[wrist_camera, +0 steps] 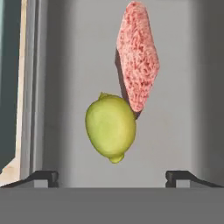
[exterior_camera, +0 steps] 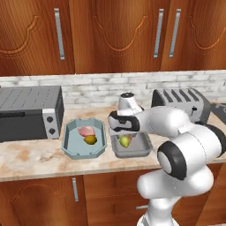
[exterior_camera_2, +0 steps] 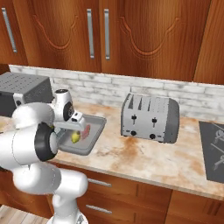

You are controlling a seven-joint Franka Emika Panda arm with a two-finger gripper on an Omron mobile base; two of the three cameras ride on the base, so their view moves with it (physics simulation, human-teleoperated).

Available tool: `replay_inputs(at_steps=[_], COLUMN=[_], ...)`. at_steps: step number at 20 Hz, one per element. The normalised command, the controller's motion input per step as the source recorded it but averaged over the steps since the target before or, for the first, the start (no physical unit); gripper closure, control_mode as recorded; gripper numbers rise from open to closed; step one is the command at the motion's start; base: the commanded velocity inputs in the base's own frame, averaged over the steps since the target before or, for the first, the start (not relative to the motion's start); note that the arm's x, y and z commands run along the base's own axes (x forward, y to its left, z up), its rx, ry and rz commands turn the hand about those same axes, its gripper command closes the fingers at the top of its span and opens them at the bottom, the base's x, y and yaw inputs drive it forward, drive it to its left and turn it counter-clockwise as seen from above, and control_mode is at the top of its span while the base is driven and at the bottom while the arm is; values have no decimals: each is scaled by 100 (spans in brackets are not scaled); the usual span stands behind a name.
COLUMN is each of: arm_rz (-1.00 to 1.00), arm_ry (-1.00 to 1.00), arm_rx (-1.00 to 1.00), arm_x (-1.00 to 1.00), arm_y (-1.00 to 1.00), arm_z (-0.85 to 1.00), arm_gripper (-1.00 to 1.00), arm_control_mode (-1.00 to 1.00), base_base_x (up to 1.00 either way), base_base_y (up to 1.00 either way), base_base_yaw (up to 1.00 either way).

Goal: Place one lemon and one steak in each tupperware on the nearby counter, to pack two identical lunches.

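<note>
Two tupperware trays sit side by side on the counter (exterior_camera: 35,161). The pale blue tupperware (exterior_camera: 66,148) on the left holds a pink steak (exterior_camera: 87,130) and an orange-yellow lemon (exterior_camera: 90,140). The greyer tupperware (exterior_camera: 132,154) (exterior_camera_2: 98,127) holds a yellow-green lemon (exterior_camera: 125,141) (exterior_camera_2: 75,137) (wrist_camera: 110,131) and a second steak (exterior_camera_2: 87,130) (wrist_camera: 138,54) that leans tilted against the lemon. My gripper (exterior_camera: 125,133) (exterior_camera_2: 78,127) (wrist_camera: 111,177) hangs just above the grey tray, over the lemon. It is open, its fingertips (wrist_camera: 43,176) wide apart with nothing held.
A grey toaster oven (exterior_camera: 28,112) stands left of the blue tray. A silver four-slot toaster (exterior_camera: 181,102) (exterior_camera_2: 151,116) stands right of the grey tray, and a dark stovetop (exterior_camera_2: 214,151) lies at the far right. Wooden wall cabinets hang above.
</note>
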Motion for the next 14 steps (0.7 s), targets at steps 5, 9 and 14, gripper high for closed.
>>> replay_inputs(at_steps=[5, 9, 14], arm_rz=[0, 0, 0], arm_ry=[-23, -43, -50], arm_rx=[-4, -8, -9], arm_x=[-100, -100, -100], arm_y=[4, 6, 19], arm_z=[43, 64, 79], arm_gripper=[-100, -100, -100], arm_control_mode=[-100, -100, -100], base_base_x=[0, 0, 0], base_base_y=[0, 0, 0], base_base_yaw=[0, 0, 0])
